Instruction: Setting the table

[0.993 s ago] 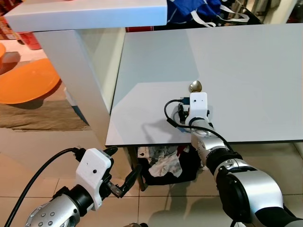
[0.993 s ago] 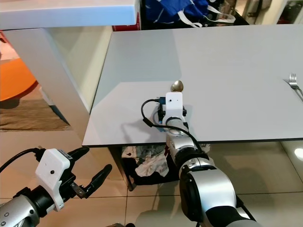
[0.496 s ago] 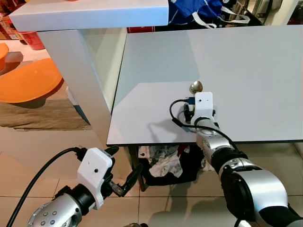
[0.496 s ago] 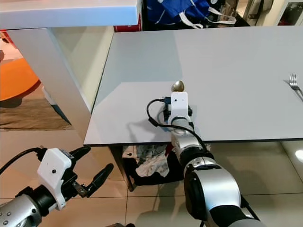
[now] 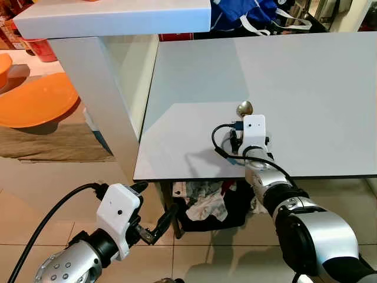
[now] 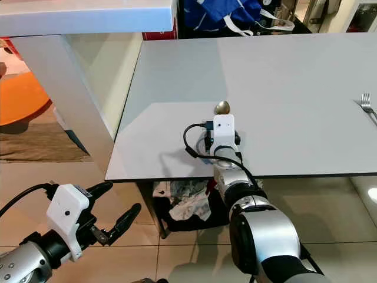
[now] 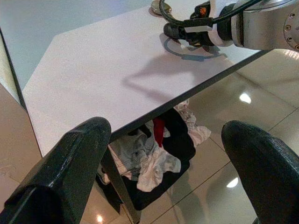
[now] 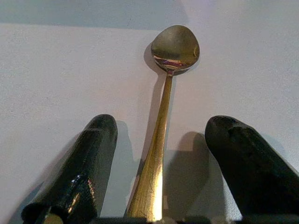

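A gold-coloured spoon (image 8: 175, 46) lies flat on the grey table (image 5: 306, 76) near its front edge, with its bowl (image 5: 244, 108) pointing away from me. My right gripper (image 8: 163, 123) rests low over the table, open. One black finger stands on each side of the spoon's handle without pressing it. My left gripper (image 5: 154, 203) hangs open below the table's edge, above the tiled floor, with nothing between its fingers (image 7: 79, 158).
A fork (image 6: 366, 103) lies at the table's far right edge. A black bin of crumpled cloth (image 5: 206, 206) sits under the table. A white counter (image 5: 112, 17) stands to the left, an orange object (image 5: 35, 100) beyond it, and a blue bag (image 5: 247, 12) behind the table.
My right wrist has shifted slightly to the right over the spoon's handle, then held still. The spoon and left gripper have not moved.
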Robot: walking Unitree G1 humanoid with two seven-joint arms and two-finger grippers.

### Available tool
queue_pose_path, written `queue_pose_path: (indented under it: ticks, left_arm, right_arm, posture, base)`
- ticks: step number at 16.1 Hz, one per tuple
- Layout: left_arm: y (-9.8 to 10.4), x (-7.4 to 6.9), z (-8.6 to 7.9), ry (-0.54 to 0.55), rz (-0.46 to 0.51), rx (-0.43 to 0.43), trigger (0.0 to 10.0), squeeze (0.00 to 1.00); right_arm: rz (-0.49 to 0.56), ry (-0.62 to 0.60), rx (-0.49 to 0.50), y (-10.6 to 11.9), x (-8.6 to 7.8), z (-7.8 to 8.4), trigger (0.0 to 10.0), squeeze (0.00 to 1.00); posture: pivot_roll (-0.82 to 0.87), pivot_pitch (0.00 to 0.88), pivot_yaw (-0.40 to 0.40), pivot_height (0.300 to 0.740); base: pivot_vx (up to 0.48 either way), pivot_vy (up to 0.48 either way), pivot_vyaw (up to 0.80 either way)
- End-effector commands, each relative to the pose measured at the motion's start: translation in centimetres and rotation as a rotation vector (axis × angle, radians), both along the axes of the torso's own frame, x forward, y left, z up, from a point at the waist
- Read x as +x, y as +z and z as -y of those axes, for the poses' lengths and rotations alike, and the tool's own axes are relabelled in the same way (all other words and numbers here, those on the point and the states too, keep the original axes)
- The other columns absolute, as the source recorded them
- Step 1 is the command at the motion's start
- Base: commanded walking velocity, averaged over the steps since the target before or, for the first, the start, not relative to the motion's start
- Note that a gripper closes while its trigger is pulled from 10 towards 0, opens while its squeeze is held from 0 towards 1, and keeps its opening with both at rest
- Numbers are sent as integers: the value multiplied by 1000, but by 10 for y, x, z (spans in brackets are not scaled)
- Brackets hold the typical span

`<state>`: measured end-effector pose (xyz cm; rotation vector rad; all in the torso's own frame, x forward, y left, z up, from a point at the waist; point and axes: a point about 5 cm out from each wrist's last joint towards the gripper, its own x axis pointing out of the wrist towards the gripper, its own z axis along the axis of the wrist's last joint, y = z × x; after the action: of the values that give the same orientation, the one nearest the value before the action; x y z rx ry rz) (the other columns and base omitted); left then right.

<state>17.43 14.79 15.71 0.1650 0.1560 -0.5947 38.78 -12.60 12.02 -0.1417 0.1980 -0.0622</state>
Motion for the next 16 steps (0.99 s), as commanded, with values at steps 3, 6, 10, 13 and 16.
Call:
queue_pose_path:
  ticks: [3,6,10,13,16]
  left_arm:
    - [-3,0,-2,0,-13,8,10000,0]
    - [-5,-1,-2,2,-14,7,10000,0]
    - [-6,0,-1,7,-12,4,10000,0]
    - [-7,0,-2,6,-13,4,10000,0]
    - [-6,1,-1,5,-13,4,10000,0]
  right_arm:
    - [-51,-47,-20,-11,-4,13,10000,0]
    - [-52,-60,-23,-11,-5,16,10000,0]
    - [-53,-73,-29,-11,-5,19,10000,0]
    - [-61,-94,-39,-13,-5,26,10000,0]
    - [-67,-100,-40,-14,-6,28,10000,0]
  posture:
    - [146,151,91,740]
    - [144,153,91,740]
    - [145,154,91,740]
    - [144,156,92,740]
    - [143,156,92,740]
  base:
    - [0,0,0]
    - [0,0,0]
    - [0,0,0]
    - [0,0,0]
    - [0,0,0]
